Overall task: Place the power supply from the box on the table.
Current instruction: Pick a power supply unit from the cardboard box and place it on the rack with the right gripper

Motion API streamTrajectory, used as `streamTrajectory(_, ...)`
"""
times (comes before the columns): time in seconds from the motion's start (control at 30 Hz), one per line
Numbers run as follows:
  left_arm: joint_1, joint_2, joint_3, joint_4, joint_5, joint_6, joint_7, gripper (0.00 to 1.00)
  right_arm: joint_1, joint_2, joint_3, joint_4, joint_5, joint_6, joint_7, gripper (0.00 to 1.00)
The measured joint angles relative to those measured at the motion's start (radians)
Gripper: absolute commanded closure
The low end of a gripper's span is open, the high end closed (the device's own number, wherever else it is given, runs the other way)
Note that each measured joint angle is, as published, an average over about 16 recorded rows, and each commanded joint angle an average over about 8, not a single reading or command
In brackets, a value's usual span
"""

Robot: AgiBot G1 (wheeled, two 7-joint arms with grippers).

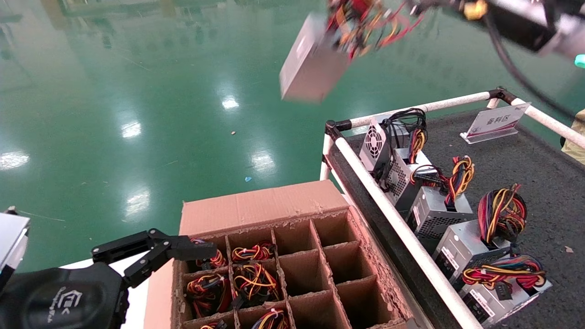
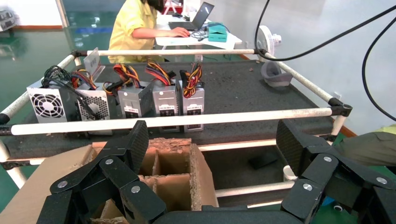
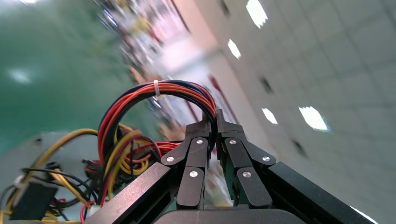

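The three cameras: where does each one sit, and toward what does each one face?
Head view: on the head, looking down at the box and table; left end effector and right arm show, power supply aloft.
Left wrist view: over the open left end effector, facing the table.
Right wrist view: behind the right end effector, shut on the power supply's wires.
Shared: head and left wrist views both show the table's row of units.

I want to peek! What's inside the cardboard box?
The box holds wire bundles in its left cells; the right cells look empty. The units beneath those wires are hidden.
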State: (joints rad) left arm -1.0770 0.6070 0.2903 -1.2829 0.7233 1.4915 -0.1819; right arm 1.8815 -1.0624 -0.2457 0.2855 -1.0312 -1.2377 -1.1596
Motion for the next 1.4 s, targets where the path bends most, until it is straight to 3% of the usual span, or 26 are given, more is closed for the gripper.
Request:
streamTrajectory(0.43,0.000,0.000,0.001,0.000,-0.001,0.000,0.000,0.00,0.102,-0.034,0.059,-0.205,0.032,0.448,-0.202,1.00)
streamTrajectory(0.63,0.000,0.000,0.001,0.000,-0.001,-0.001,0.001,0.00,0.097,-0.035,0.073,-0.261,0.044,0.604,-0.265,1.00)
streamTrajectory(0.87,0.000,-0.001,0.002,0.000,-0.001,-0.001,0.001,0.00,0.047,-0.025,0.084,-0.282,0.058,0.662,-0.307,1.00)
streamTrajectory(1.4,-0.001,-0.001,0.003,0.000,-0.002,-0.001,0.001,0.00,-0.054,-0.039,0.111,-0.303,0.098,0.660,-0.307,1.00)
